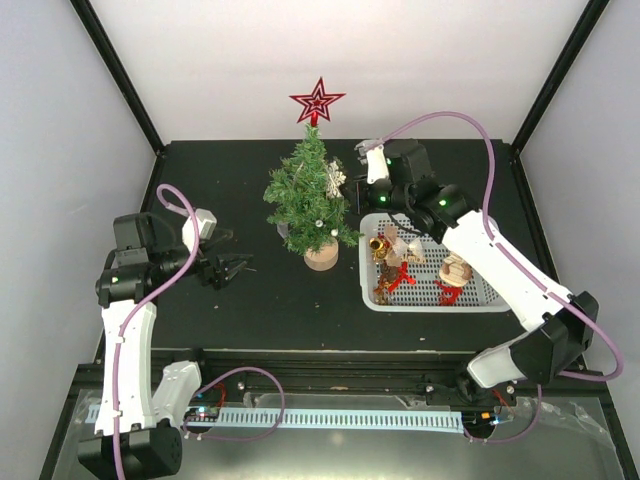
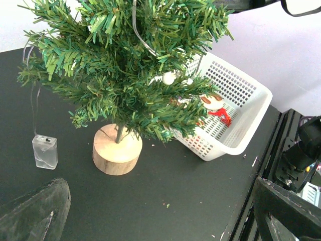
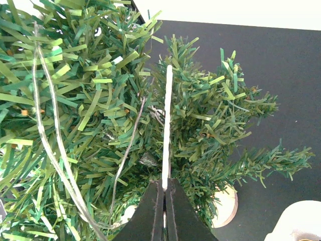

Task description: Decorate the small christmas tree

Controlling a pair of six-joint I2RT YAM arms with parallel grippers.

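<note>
The small christmas tree (image 1: 308, 195) stands mid-table on a round wooden base (image 1: 321, 256), with a red star (image 1: 317, 102) on its tip and a wire light string (image 3: 50, 135) in its branches. My right gripper (image 1: 352, 178) is at the tree's upper right side, shut on a flat white snowflake ornament (image 1: 334, 180). In the right wrist view the ornament (image 3: 166, 130) shows edge-on between the closed fingers of that gripper (image 3: 164, 183), in among the needles. My left gripper (image 1: 235, 268) is open and empty, low over the table left of the tree; its finger (image 2: 30, 216) shows in the left wrist view.
A white basket (image 1: 430, 307) right of the tree holds a gold bell (image 1: 378, 243), a red ribbon piece (image 1: 398, 275) and a small figure (image 1: 455, 270). A clear battery box (image 2: 44, 151) lies on the table by the tree base (image 2: 116, 150).
</note>
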